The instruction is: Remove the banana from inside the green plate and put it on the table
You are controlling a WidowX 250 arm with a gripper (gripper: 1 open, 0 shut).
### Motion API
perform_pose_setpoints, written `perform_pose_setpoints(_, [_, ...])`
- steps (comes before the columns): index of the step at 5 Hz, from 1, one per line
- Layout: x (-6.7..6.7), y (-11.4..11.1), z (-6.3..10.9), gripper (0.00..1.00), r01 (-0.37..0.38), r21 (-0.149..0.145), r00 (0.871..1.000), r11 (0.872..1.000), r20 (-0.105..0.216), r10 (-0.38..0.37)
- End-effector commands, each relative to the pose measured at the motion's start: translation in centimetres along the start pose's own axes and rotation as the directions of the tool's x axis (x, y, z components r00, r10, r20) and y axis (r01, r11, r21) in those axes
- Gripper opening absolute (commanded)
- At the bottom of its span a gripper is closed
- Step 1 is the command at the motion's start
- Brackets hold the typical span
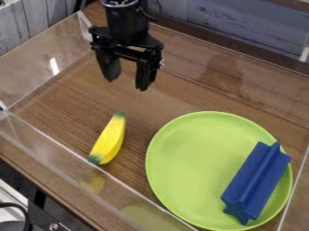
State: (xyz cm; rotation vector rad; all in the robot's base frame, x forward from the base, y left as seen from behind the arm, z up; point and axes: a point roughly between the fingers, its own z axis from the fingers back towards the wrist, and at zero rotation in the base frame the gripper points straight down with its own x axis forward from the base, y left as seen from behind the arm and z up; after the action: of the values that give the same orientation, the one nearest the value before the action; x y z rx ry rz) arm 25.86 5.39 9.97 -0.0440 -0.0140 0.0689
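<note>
While only a single camera view is on hand, it covers the whole work area from above and in front. The banana (108, 139) lies flat on the bare wood-grain worktop (193, 86), outside the green plate (200, 167) and just beside its left rim, with a narrow strip of wood showing between the two. It lies lengthwise on a diagonal, one dark tip pointing up toward the arm and the other down toward the near clear wall (49, 171). The end effector (126, 77) hangs above the worktop beyond the banana, well apart from it and pointing straight down; its two black fingers (108, 68) stand wide, with open air between them, and nothing is gripped. A blue ridged block (256, 183) rests on the right part of the plate, its far end reaching the right rim; the rest of the plate surface is bare green. Clear acrylic walls border the worktop on the left and near sides, and a faint yellow reflection of the banana shows in the near wall. The arm's dark body rises out of the top edge of the view.
</note>
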Motion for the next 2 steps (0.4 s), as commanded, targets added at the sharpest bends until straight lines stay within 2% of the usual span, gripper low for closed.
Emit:
perform_pose_setpoints(1, [0.78, -0.24, 1.19, 1.00, 0.043, 0.017, 0.998, 0.999, 0.051, -0.044])
perform_pose_setpoints(2, [0.56, -0.44, 0.80, 1.00, 0.067, 0.020, 0.997, 0.998, 0.038, -0.068])
